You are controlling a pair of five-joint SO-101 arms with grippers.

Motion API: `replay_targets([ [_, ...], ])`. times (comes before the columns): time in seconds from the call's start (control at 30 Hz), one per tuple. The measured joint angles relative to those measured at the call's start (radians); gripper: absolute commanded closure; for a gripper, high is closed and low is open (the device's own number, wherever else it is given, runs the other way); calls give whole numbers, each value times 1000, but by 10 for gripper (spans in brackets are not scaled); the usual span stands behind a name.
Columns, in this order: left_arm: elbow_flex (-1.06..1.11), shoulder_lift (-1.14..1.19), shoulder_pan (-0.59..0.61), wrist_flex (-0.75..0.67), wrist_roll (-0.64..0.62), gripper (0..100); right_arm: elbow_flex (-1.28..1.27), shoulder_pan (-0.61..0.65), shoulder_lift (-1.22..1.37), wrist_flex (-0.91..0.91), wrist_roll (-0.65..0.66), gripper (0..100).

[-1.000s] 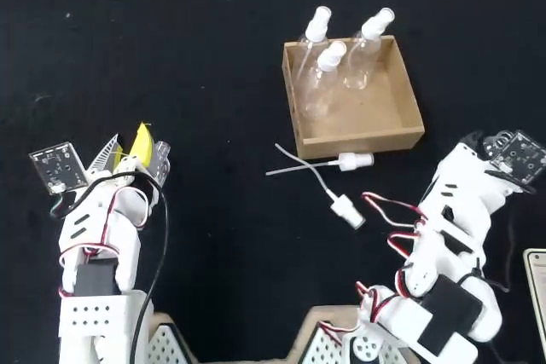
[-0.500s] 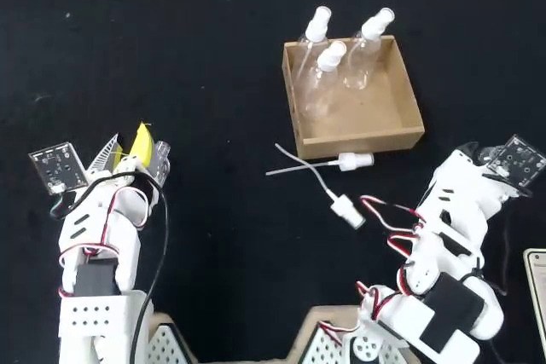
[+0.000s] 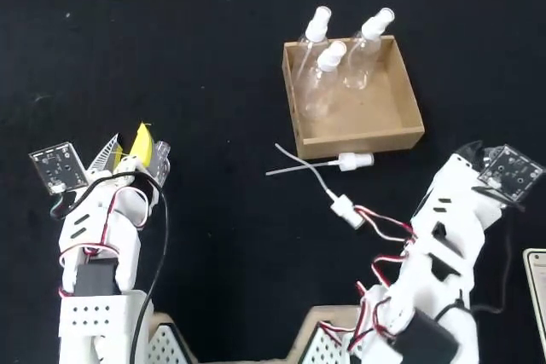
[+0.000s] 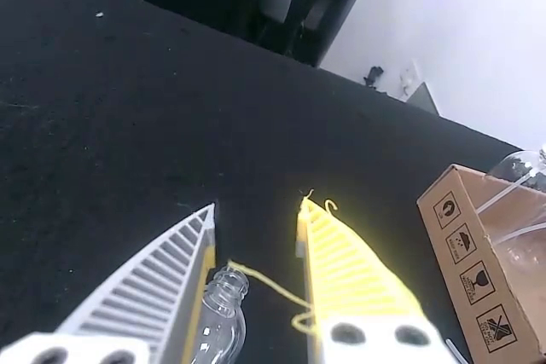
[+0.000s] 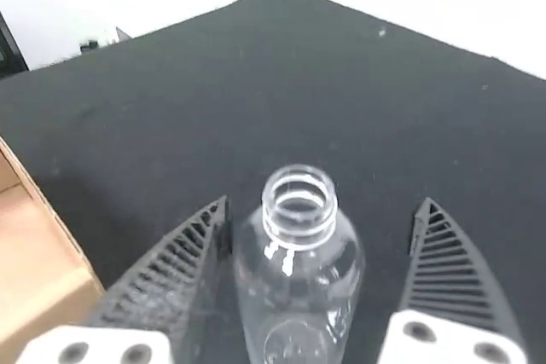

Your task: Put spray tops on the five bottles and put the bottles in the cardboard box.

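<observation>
The right wrist view has the right hand (image 5: 324,203) spread wide around an uncapped bottle (image 5: 299,270). The left hand (image 4: 256,205) is parted too, with a topless bottle (image 4: 220,313) against its grey finger. From above, three capped bottles (image 3: 328,74) sit in the cardboard box (image 3: 401,138), and two spray tops (image 3: 354,160) lie on the surface (image 3: 171,57) nearby.

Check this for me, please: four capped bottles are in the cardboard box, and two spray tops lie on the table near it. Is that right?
No. The high view shows three capped bottles in the cardboard box, not four. Two spray tops do lie on the table near it.
</observation>
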State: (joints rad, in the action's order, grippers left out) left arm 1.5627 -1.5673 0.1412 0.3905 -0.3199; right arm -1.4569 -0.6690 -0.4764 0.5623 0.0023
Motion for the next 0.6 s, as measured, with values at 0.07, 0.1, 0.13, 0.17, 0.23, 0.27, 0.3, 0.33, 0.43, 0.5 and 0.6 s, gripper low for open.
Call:
replay_targets([
  [0.07,0,0,0,0,0,845,0,0,-5,0,5,691],
  [0.1,0,0,0,0,0,845,0,0,-5,0,6,691],
  [0.13,0,0,0,0,0,845,0,0,-5,0,6,691],
  [0.17,0,0,0,0,0,845,0,0,-5,0,8,691],
  [0.23,0,0,0,0,0,845,0,0,3,-3,9,691],
  [0.27,0,0,0,0,0,845,2,0,14,-17,9,691],
  [0.3,0,0,0,0,0,845,17,0,32,-46,9,691],
  [0.33,0,0,0,0,0,845,46,0,54,-81,9,691],
  [0.43,0,0,0,0,0,845,161,0,133,-215,9,690],
  [0.5,0,0,0,0,0,845,221,0,183,-284,9,690],
  [0.6,0,0,0,0,0,845,250,0,224,-293,9,691],
])
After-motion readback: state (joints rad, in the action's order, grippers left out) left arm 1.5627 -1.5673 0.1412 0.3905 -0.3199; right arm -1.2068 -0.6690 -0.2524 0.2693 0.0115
